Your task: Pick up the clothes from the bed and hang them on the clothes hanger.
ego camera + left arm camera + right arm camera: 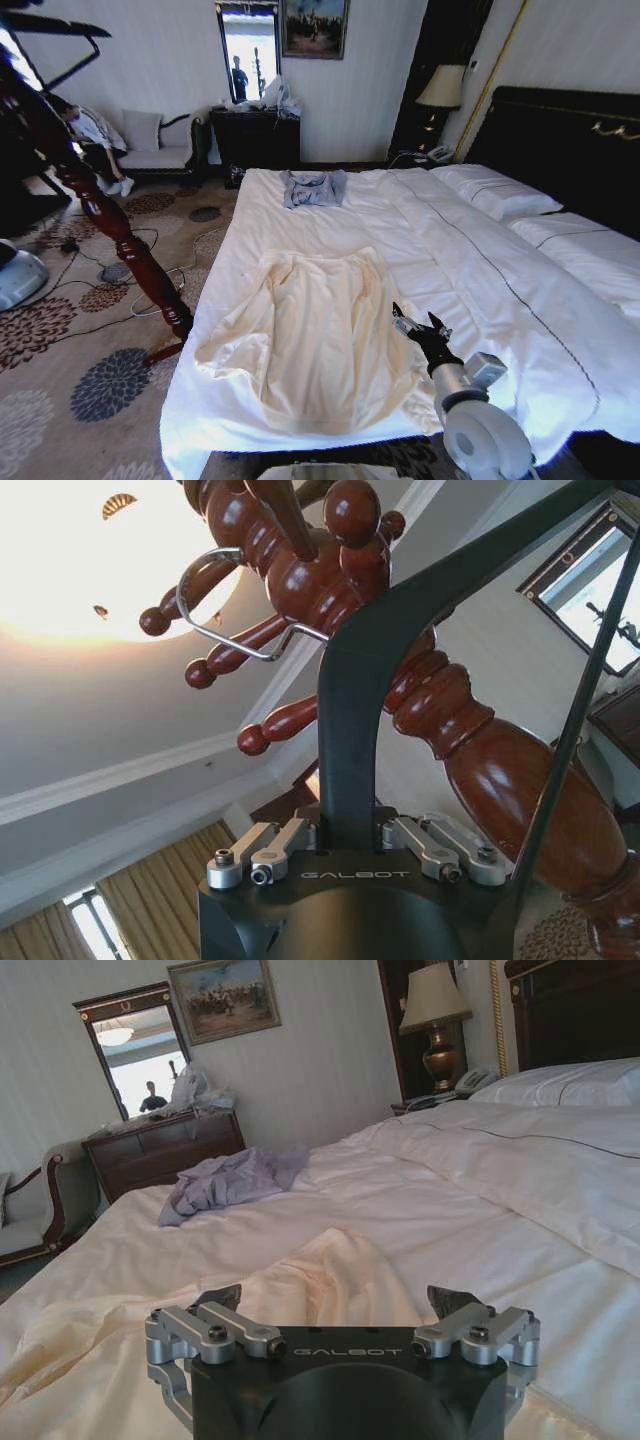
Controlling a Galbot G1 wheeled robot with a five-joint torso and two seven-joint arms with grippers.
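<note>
The clothes, a cream long-sleeved top (320, 340), lie spread flat on the near part of the bed (480, 260). My right gripper (420, 325) hovers low at the top's right edge, open with nothing between its fingers. In the right wrist view the right gripper (340, 1305) stands just over the cream fabric (150, 1360). At the far upper left, the black clothes hanger (65, 40) sits high beside the wooden post. My left gripper (350, 830) is shut on the hanger's black shoulder (350, 700). The hanger's wire hook (215, 600) loops around the post's pegs.
The reddish turned-wood post (110, 220) leans left of the bed, with cables (130, 280) on the patterned carpet around its foot. A small grey-blue garment (314, 187) lies at the bed's far side. A dark dresser (255, 135), a sofa (150, 155) and a lamp (440, 88) line the back wall.
</note>
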